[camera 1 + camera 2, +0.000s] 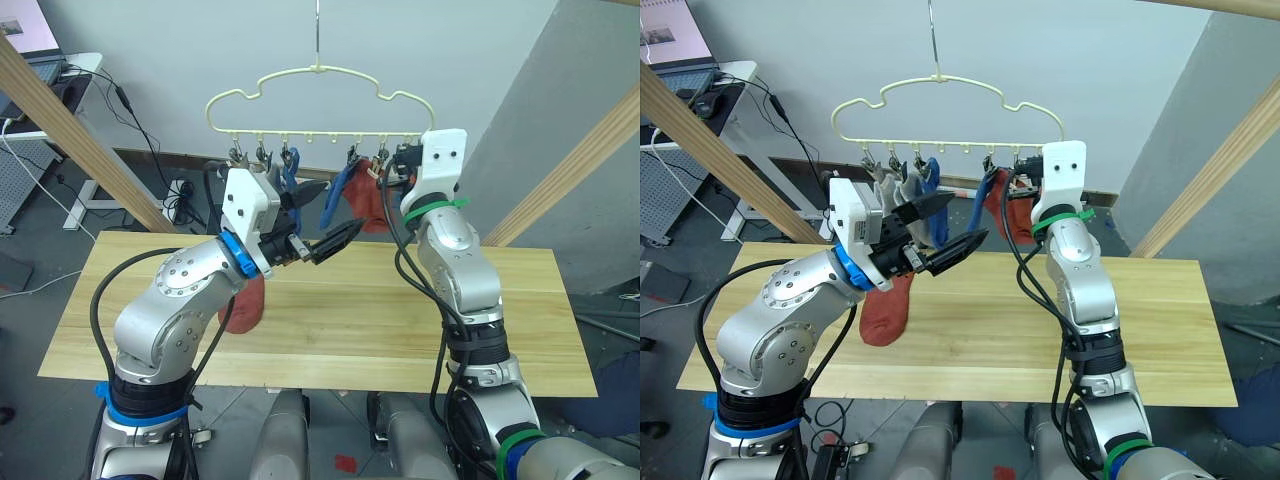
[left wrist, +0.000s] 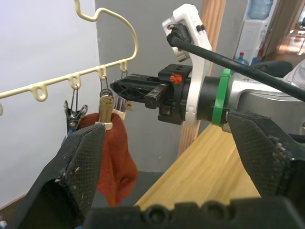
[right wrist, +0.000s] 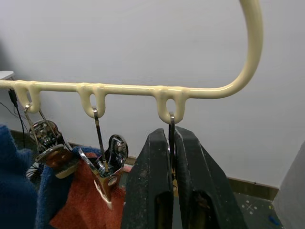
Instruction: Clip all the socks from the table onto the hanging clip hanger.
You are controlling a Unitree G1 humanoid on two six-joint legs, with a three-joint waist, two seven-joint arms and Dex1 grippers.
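The right gripper (image 3: 170,191) is pressed shut around the wire shank of the end clip (image 3: 170,125) at the far right of the clip hanger (image 1: 320,80), its two black fingers meeting on the metal just under the loop; this grip looks meant to steady that clip, or squeeze it open, for the last sock. The left gripper (image 1: 940,232) stands wide open and holds nothing, its fingers spread and aimed rightward toward the hanger's right end, probably waiting to hand up or fetch a sock. Just left of the pinched clip, the next clip bites a rust-red sock (image 3: 83,202) that hangs down freely, and beyond it a blue sock (image 1: 342,196) hangs from its own clip. Further left along the row another blue sock (image 1: 931,178) and pale grey socks (image 1: 902,192) hang behind the left gripper. The hanger itself dangles by its hook above the far edge of the table (image 1: 540,330), which is why both arms are raised high. One rust-red sock (image 1: 886,312) lies flat on the table, near the left arm, partly hidden by it. Judging by that, the job is nearly finished, with this sock left to clip.
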